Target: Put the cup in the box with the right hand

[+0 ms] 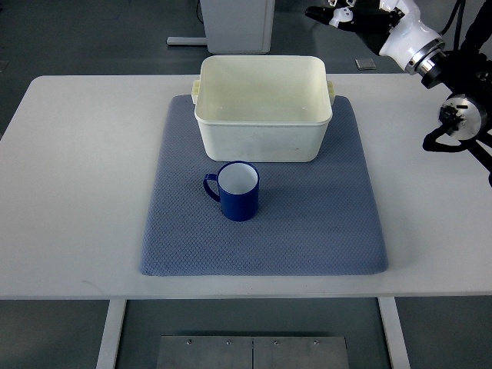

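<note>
Top view shows your right hand [338, 15] at one o'clock, fingers loosely spread, empty; the upright cup [239, 191] lies toward seven o'clock, in front of the box [264, 131].

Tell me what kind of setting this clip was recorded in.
Probably a lab or robot test station, not a home: a plain white table on a grey floor, a staged blue mat holding only a blue cup and a cream box, with the right hand raised beyond the table.
</note>
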`<state>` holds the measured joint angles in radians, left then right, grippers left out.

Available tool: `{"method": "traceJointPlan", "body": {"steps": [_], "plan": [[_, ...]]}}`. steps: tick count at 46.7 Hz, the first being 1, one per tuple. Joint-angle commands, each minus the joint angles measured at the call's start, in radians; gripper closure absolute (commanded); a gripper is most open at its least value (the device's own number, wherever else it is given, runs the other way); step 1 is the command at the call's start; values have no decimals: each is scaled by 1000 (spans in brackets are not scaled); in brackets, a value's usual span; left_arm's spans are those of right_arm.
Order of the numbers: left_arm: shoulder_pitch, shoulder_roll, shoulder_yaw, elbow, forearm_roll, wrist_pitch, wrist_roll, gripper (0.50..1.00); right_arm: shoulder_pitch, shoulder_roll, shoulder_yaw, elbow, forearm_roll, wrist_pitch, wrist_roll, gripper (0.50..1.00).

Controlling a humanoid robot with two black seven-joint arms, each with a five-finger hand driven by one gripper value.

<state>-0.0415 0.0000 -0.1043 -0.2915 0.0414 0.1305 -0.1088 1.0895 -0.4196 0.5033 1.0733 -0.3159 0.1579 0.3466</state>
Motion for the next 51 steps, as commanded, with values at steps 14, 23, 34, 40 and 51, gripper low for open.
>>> {"method": "traceJointPlan", "body": {"steps": [14, 23, 34, 40, 51], "plan": [[0, 0, 0, 0, 0, 0, 0, 500, -51, -22, -72, 155, -189, 71, 146, 500], [0, 0, 0, 0, 0, 0, 0, 500, -98, -7, -126, 159, -226, 77, 147, 500], [0, 0, 0, 0, 0, 0, 0, 500, -157, 7, -131, 158, -226, 77, 203, 500], [0, 0, 0, 0, 0, 0, 0, 500, -160, 5, -149, 158, -252, 103, 219, 500], [0, 0, 0, 0, 0, 0, 0, 500, -178, 15, -192, 155, -307, 100, 216, 500]]}}
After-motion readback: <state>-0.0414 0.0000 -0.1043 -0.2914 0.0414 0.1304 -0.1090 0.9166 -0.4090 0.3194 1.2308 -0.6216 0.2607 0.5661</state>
